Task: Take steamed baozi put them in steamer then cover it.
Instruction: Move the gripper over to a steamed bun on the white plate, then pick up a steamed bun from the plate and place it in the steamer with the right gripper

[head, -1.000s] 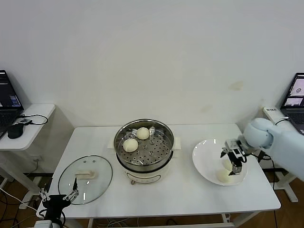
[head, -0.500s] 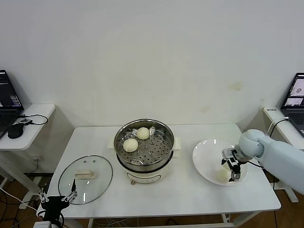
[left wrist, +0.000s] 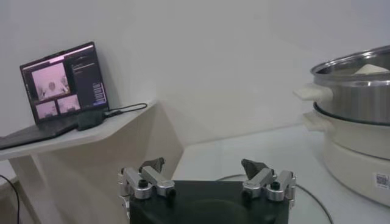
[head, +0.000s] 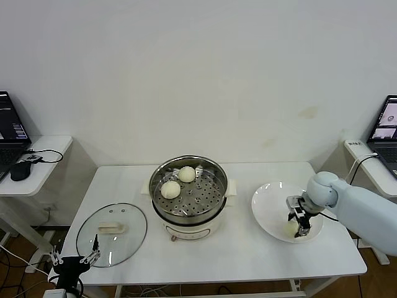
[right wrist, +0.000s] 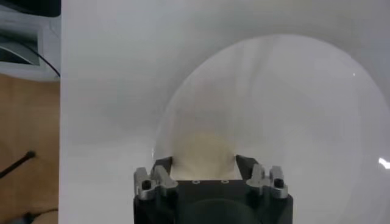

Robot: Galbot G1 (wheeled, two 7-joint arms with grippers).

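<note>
Head view: two baozi [head: 178, 182] in steamer [head: 188, 197], right gripper's [head: 298, 224] jaws closing around one baozi on plate [head: 268, 211].

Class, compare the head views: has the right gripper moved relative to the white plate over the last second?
Yes. The right gripper has come down over the plate and is now closing around a baozi.

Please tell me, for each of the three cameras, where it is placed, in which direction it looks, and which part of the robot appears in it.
Head view: from the robot's head, forward and down on the table; the right gripper is closing around a baozi on the plate, the left gripper low beside the lid.
Left wrist view: across the table toward the steamer; the left gripper is open.
Right wrist view: down into the plate; the right gripper is closing around the baozi.
Shared: head and left wrist views both show the steamer.
</note>
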